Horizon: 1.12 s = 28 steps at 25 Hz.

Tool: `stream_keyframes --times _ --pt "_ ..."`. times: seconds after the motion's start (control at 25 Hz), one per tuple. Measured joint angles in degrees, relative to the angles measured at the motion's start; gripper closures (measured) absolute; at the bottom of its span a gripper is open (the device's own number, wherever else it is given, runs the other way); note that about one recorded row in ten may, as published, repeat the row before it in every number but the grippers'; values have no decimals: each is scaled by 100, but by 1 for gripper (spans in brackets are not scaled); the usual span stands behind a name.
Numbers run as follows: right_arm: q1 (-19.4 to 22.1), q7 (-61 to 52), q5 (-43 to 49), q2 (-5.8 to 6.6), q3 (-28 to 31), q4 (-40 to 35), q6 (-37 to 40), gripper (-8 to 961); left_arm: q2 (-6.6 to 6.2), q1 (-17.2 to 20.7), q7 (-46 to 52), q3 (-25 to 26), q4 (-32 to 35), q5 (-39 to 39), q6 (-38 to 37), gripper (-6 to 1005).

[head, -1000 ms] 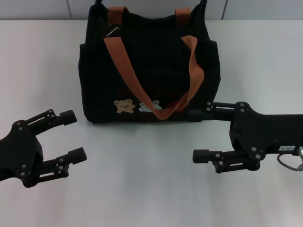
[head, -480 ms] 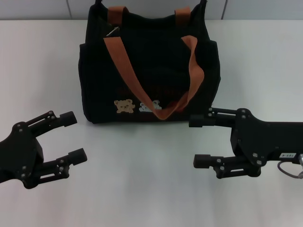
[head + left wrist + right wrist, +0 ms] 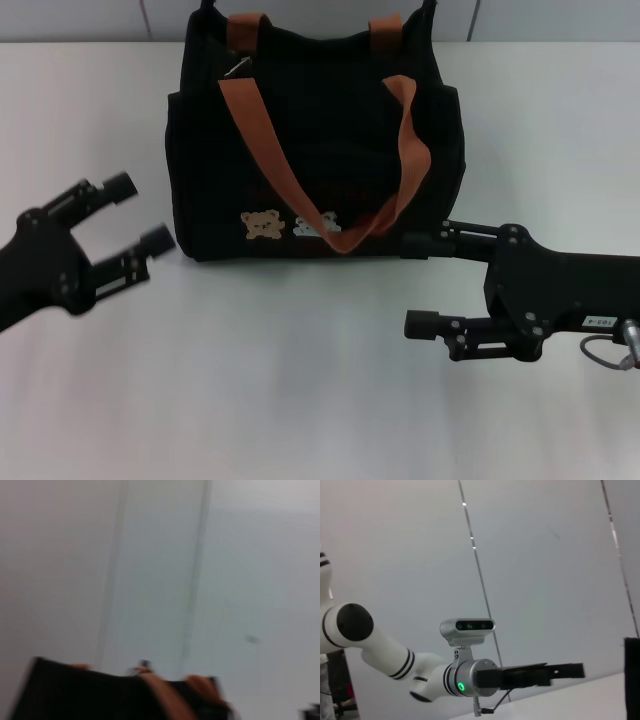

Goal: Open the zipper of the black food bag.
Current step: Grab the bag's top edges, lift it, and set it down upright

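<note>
black food bag [image 3: 315, 150] between spread left end effector [image 3: 132, 212] and spread right end effector [image 3: 418, 283]

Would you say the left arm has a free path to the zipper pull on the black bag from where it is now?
Probably yes. The left pincer is open beside the black food bag, near its lower left corner, and the silver zipper pull at the top left edge is uncovered by the straps.

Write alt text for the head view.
A black food bag with orange-brown straps stands on a white table, its zipper pull at the top left. The left gripper and right gripper, both open, flank its front.
</note>
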State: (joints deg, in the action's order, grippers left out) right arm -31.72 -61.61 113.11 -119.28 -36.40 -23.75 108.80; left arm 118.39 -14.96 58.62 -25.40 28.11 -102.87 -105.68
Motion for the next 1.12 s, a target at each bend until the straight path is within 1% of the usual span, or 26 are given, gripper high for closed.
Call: stream_keyframes --times 0.04,0.08,0.2,0.24,0.4,0.48,0.52,0.56,0.64,0.68,0.88,1.12 --pt "0 0 0 1 5 13 -38 164 0 0 0 0 0 0 0 164" --pt "0 1 0 1 14 34 -75 164 -3 -155 -164 264 -346 4 344 164" --pt "15 9 0 1 38 92 -168 164 18 -395 -613 552 -839 10 987 165" --pt "31 10 0 1 40 101 -185 164 21 -537 -828 605 -1060 13 1289 166" --pt "90 13 0 1 49 107 -240 164 22 -609 -903 613 -1153 14 1402 170" --pt "118 14 0 1 53 107 -257 164 39 -901 -1418 630 -1494 19 1982 172" --pt "134 14 0 1 59 108 -271 164 39 -901 -1418 630 -1494 19 1982 173" --pt "151 15 -1 1 72 108 -290 164 42 -966 -1691 614 -1594 21 2074 174" --pt "186 16 -9 1 104 108 -341 164 42 -966 -1691 614 -1594 21 2074 176" --pt "198 17 -26 1 116 116 -363 164 44 -1000 -1965 637 -1721 31 2083 177" --pt "210 18 -78 1 124 152 -439 164 45 -995 -2078 672 -1761 57 2044 345" --pt "183 18 -79 1 124 151 -457 164 45 -996 -2081 671 -1777 58 2017 582"
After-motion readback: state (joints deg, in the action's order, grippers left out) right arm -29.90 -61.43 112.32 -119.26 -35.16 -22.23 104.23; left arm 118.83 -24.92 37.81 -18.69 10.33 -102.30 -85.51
